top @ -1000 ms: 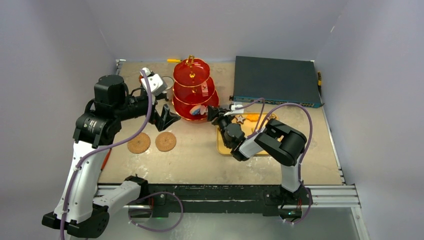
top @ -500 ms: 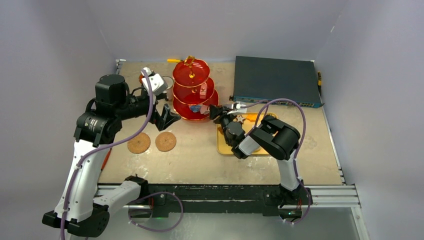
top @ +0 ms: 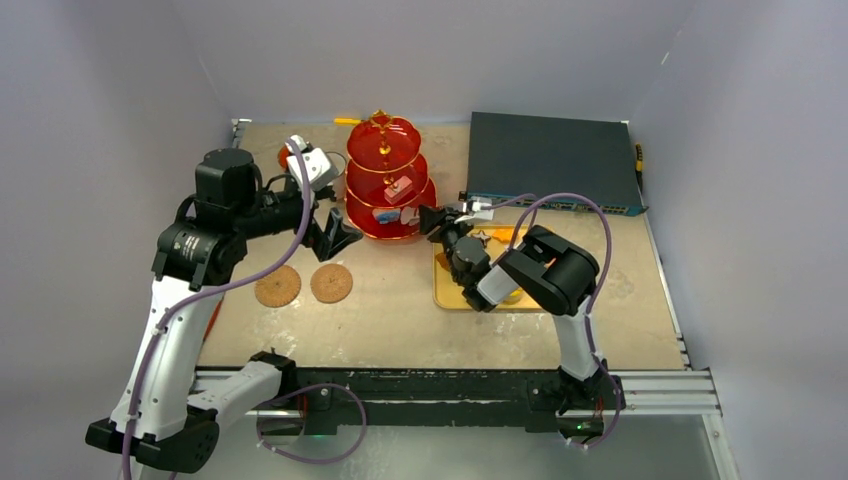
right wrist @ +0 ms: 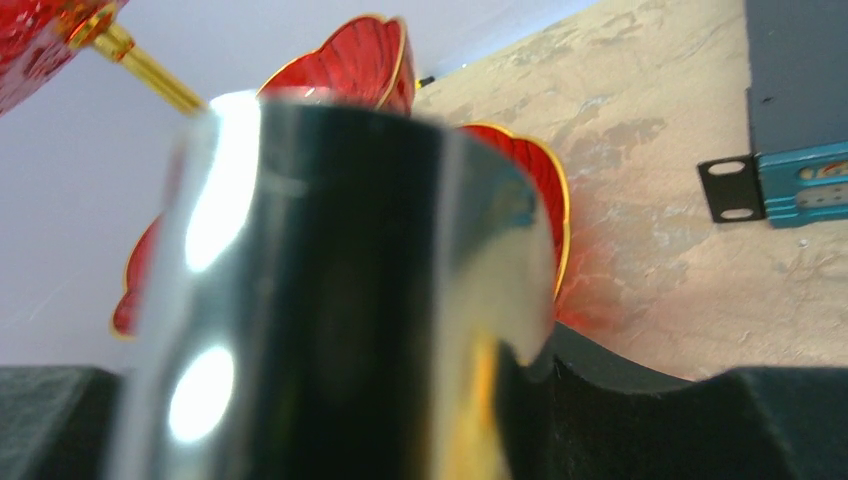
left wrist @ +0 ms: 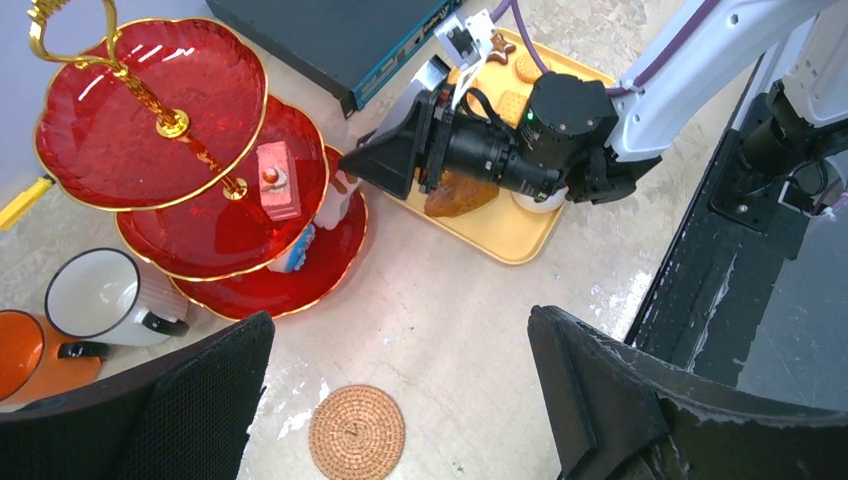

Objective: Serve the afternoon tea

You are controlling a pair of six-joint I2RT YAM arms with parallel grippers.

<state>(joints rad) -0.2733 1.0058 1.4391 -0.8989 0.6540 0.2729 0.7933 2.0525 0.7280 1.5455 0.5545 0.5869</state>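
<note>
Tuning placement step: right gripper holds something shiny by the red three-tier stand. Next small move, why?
Probably ease the right gripper slightly forward over the lowest plate of the red three-tier stand before opening: the shiny dark rounded item between its fingers is only at that plate's rim.

The top camera looks down from behind over the whole surface (top: 390, 315). All three share the red three-tier stand (top: 388, 182): left wrist from above, right wrist low and very close.

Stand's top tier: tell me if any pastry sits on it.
No, the top tier is bare; a pink pastry sits on the middle tier.
</note>
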